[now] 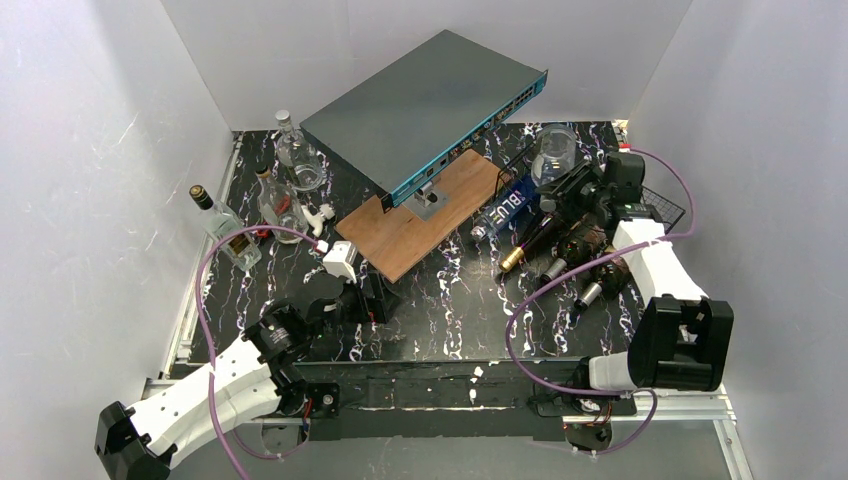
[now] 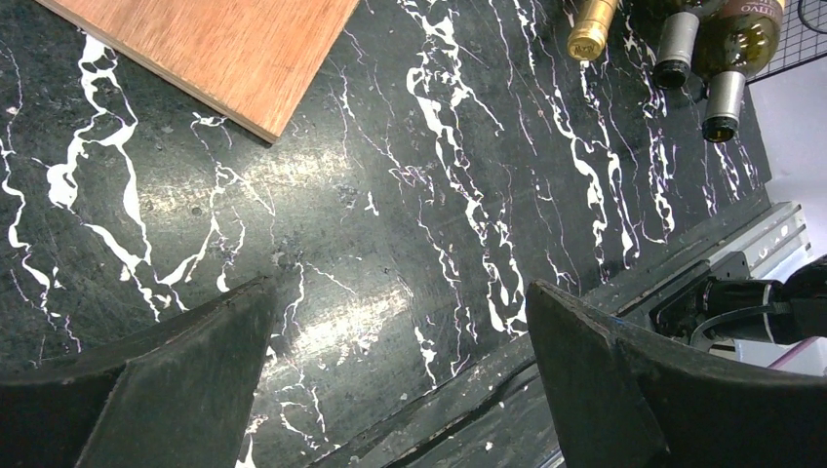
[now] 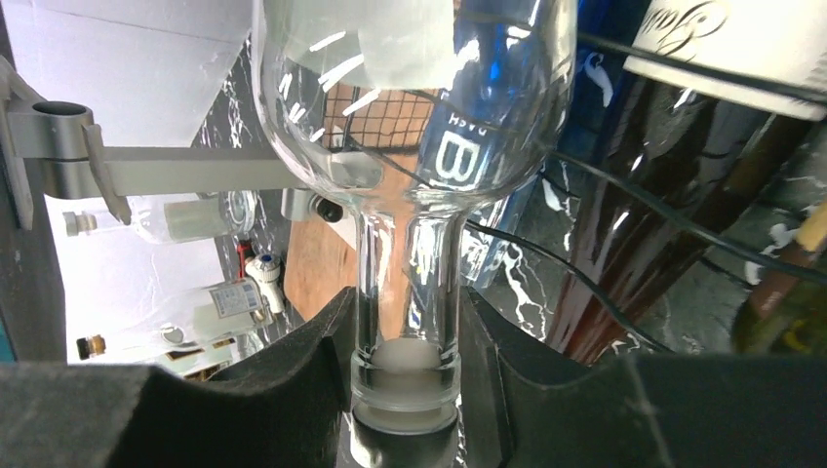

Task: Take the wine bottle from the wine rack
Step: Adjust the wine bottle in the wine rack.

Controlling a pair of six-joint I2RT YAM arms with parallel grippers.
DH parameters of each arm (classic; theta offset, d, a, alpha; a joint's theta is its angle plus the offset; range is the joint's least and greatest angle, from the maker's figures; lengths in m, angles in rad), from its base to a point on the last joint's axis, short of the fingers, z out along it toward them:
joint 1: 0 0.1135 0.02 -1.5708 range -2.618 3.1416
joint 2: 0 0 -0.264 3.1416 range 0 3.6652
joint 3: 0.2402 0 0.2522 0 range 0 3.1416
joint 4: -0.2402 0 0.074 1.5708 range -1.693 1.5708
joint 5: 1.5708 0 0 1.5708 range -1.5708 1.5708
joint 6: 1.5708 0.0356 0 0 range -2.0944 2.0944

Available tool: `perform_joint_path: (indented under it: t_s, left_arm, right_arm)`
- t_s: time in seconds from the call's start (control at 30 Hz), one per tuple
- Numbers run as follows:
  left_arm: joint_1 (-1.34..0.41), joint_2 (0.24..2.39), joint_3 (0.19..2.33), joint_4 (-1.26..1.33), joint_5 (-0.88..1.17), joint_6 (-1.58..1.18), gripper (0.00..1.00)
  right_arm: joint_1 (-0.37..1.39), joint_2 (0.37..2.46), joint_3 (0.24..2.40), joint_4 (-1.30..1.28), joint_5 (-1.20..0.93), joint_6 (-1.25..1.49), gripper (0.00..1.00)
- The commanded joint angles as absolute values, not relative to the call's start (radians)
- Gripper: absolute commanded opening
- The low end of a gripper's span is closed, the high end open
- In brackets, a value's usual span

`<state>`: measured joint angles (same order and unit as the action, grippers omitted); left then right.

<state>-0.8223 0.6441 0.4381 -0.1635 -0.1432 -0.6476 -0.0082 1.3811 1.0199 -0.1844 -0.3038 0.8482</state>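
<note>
Wine bottle (image 3: 410, 146), clear glass, gripped by the neck in my right pincer (image 3: 405, 366). The pads (image 3: 302, 380) are closed tight on both sides near the mouth. From the top view the wine bottle (image 1: 553, 152) is tipped up with its round base facing the camera, at the far end of the wine rack (image 1: 668, 207), right side of the desk (image 1: 450, 320). Can't tell whether the base touches the wire or hangs just above it. A blue bottle (image 1: 505, 208) lies just beside it on the left. Dark bottles (image 1: 575, 250) lie in the rack nearer to me, necks pointing at the desk middle, one with a gold cap.

My left pincer (image 2: 400, 292) is wide open and holds nothing. It hovers over bare black marble near the front edge, close to the near corner of the wooden board (image 2: 224, 49). The board carries a tilted grey network switch (image 1: 425, 105).
</note>
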Motion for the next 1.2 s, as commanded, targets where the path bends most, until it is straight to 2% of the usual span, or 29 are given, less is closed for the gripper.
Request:
perform_joint_path:
  t_s: [0.0, 0.23, 0.53, 1.17]
  left_arm:
    - [-0.826, 0.634, 0.443, -0.135, -0.126, -0.659, 0.98]
    - [-0.825, 0.659, 0.444, -0.115, -0.100, -0.667, 0.98]
    - [-0.826, 0.667, 0.441, -0.101, -0.073, -0.674, 0.98]
    - [-0.828, 0.771, 0.455, 0.039, 0.158, -0.640, 0.99]
  right_arm:
    - [-0.070, 1.307, 0.996, -0.170, -0.307, 0.753, 0.01]
    - [-0.155, 1.265, 0.936, -0.180, -0.342, 0.690, 0.01]
    - [-0.181, 1.219, 0.869, -0.175, -0.355, 0.676, 0.01]
    - [-0.249, 1.111, 0.778, -0.209, -0.373, 0.673, 0.01]
